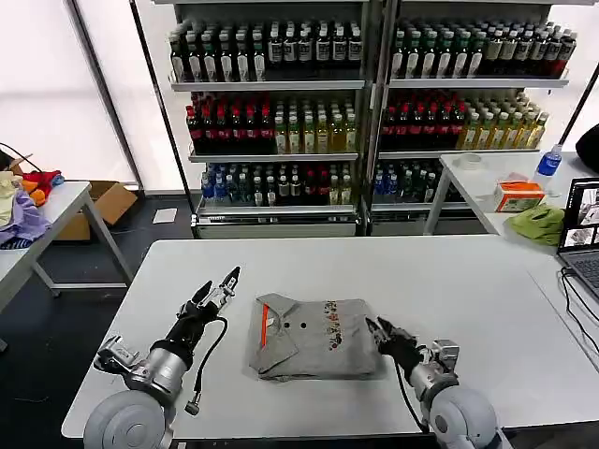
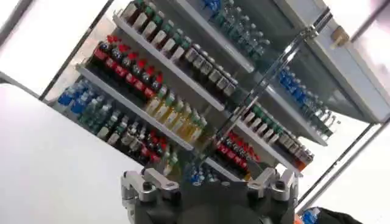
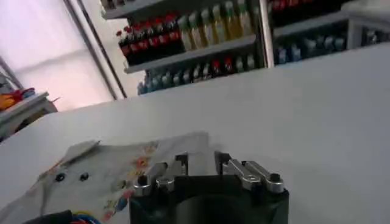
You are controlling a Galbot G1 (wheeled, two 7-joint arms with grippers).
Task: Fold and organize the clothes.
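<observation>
The grey shirt (image 1: 314,338) lies folded at lower centre of the white table (image 1: 449,281). Right gripper (image 1: 383,333) sits at its right edge, open. Left gripper (image 1: 225,286) hovers just left, fingers apart. Drink shelves (image 1: 365,103) fill the back; a laptop (image 1: 582,234) sits at far right.

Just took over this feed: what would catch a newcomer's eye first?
The folded light grey shirt lies in a neat rectangle at the white table's near-centre, cartoon print and orange neck lining up. The left gripper hovers just left of it; the right gripper sits at its right edge. Behind, shelves of bottled drinks span the wall.
</observation>
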